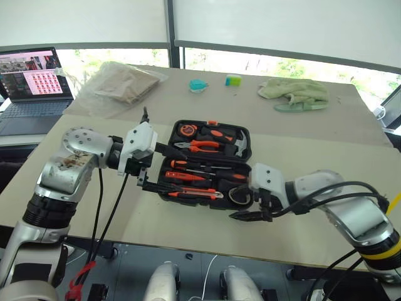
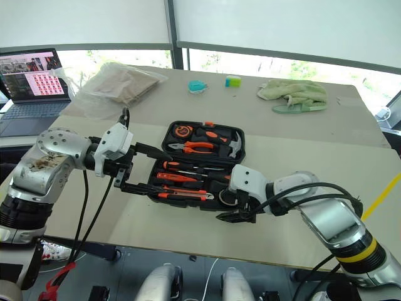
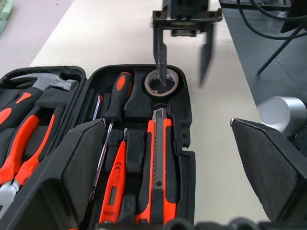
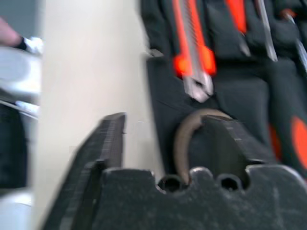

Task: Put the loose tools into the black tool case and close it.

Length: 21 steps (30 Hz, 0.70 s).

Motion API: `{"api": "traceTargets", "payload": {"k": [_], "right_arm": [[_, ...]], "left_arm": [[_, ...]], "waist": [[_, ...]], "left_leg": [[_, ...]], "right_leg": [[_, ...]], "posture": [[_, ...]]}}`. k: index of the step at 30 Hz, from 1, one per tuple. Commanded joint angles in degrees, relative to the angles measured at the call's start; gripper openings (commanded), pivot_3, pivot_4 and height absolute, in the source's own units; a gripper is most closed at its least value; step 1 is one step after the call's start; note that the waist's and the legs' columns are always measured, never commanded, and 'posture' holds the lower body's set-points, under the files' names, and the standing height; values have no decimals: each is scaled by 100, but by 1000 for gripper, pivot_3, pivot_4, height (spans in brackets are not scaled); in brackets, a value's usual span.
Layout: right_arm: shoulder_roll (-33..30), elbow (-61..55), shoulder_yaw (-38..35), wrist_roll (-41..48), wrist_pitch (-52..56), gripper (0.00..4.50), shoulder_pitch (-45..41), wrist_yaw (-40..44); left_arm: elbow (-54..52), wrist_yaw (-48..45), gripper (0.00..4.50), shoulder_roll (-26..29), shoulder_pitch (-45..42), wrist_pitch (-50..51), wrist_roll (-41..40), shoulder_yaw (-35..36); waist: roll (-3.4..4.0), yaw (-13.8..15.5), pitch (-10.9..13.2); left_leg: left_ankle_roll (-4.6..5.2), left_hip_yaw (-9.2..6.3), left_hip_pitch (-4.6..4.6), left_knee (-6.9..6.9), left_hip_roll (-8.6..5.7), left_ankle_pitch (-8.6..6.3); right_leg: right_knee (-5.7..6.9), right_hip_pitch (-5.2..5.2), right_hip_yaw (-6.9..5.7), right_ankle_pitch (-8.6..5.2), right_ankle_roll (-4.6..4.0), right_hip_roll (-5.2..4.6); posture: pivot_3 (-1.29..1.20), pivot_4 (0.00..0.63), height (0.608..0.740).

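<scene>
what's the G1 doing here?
Packing the black tool case, which lies open on the table. The screwdrivers, utility knife and tape roll already sit in their slots. The right gripper is open, one finger inside the tape roll. The left gripper hovers open at the case's other end.

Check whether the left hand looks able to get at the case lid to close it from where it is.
Probably yes. The left hand hangs open at the left end of the black tool case, nothing between them. The right hand, one finger inside the tape roll, would block the lid until it withdraws.
</scene>
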Motion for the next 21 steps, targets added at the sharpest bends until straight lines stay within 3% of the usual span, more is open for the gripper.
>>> {"api": "traceTargets", "payload": {"k": [1,4,5,8,14,16,21], "right_arm": [[-78,33,-1064,515,458,3642,-63,-161],[-12,779,-1790,679,668,3642,-28,-434],[-2,1042,-1913,656,654,3100,-27,-513],[-83,1833,-1937,319,247,2241,7,-621],[68,2911,-1256,-472,-842,100,-106,-592],[224,3168,-1029,-644,-1093,0,-259,-569],[515,3477,-542,-973,-1422,0,-696,-383]], "left_arm": [[397,310,4500,25,-83,17,213,123],[1347,747,4500,-23,-89,-352,681,144],[1664,885,3968,-47,-117,-497,830,144],[2565,1326,3022,-155,-286,-767,1242,89],[3511,1704,749,-624,-553,-1353,1907,-241],[3661,1704,30,-829,-615,-1465,2019,-336],[3668,1544,30,-1169,-696,-1358,2077,-431]], "waist": [[0,0,0],[-1,3,-1],[-1,3,0],[-2,4,0],[-2,6,0],[-2,3,0],[-1,-16,0]], "left_leg": [[0,0,0,1,0,0],[0,0,4,3,0,0],[0,2,5,3,-1,0],[0,3,3,3,-1,0],[0,9,-3,4,-4,0],[0,9,-3,5,-4,0],[0,9,-6,6,-5,0]], "right_leg": [[0,1,0,0,0,0],[1,6,0,1,0,0],[1,6,0,1,-1,0],[0,4,0,1,-1,0],[1,-1,0,2,1,-2],[1,0,0,3,2,-1],[4,-5,2,4,2,-1]], "posture": [[0,150,740],[0,150,740],[0,150,740],[0,150,740],[0,150,740],[0,150,740],[0,150,740]]}}
